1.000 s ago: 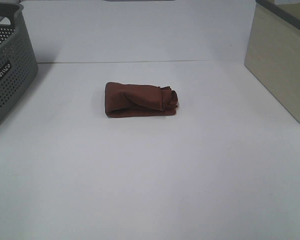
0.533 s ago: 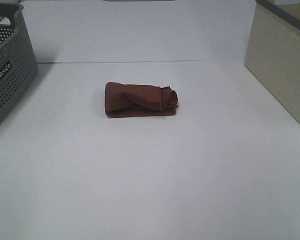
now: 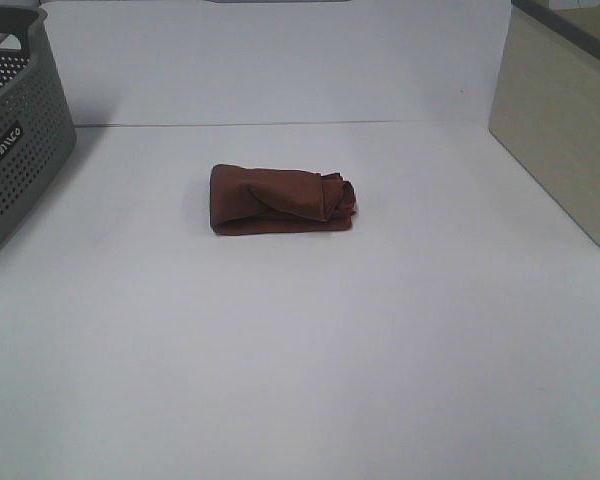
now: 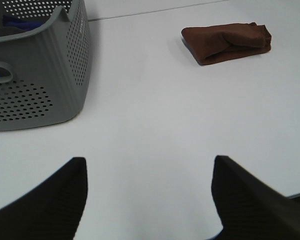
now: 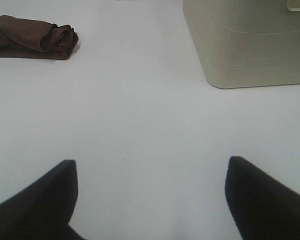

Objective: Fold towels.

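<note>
**Towel bundled mid-table, both arms held back**

The towel [image 3: 283, 200] lies as a compact rust-brown bundle on the white table [image 3: 300, 350], a little left of centre in the high view, its long axis running 9 to 3 o'clock with the bunched end toward 3. The left gripper [image 4: 149, 200] has its jaws spread wide with nothing between them; from it the towel [image 4: 227, 42] sits toward 1 o'clock, well apart. The right gripper [image 5: 151, 200] is equally spread and holds nothing; its towel [image 5: 34, 37] lies toward 11 o'clock. Neither arm shows in the high view. The grey basket [image 3: 20, 130] flanks the left, the beige bin [image 3: 560, 130] the right. By my reading the right arm is slightly nearer
</note>
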Action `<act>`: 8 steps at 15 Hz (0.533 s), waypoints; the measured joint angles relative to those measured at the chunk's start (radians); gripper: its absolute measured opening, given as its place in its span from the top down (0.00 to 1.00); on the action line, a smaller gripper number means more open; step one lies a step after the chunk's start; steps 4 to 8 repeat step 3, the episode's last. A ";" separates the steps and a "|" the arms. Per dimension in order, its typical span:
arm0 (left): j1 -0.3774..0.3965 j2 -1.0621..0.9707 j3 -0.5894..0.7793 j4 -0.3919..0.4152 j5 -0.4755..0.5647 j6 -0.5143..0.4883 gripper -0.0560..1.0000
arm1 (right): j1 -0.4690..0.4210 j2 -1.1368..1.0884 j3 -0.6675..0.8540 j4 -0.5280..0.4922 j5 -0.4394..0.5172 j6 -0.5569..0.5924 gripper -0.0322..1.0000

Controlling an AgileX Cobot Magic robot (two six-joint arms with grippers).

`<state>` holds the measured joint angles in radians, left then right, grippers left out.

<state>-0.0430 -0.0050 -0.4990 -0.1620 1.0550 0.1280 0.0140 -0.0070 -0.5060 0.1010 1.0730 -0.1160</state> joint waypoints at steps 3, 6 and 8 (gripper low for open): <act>0.000 0.000 0.000 0.000 0.000 0.000 0.31 | 0.000 0.000 0.000 0.000 0.000 0.000 0.23; 0.000 0.000 0.000 0.000 0.000 0.000 0.31 | 0.000 0.000 0.000 0.000 0.000 0.000 0.23; 0.000 0.000 0.000 0.000 0.000 0.000 0.31 | 0.000 0.000 0.000 0.000 0.000 0.000 0.23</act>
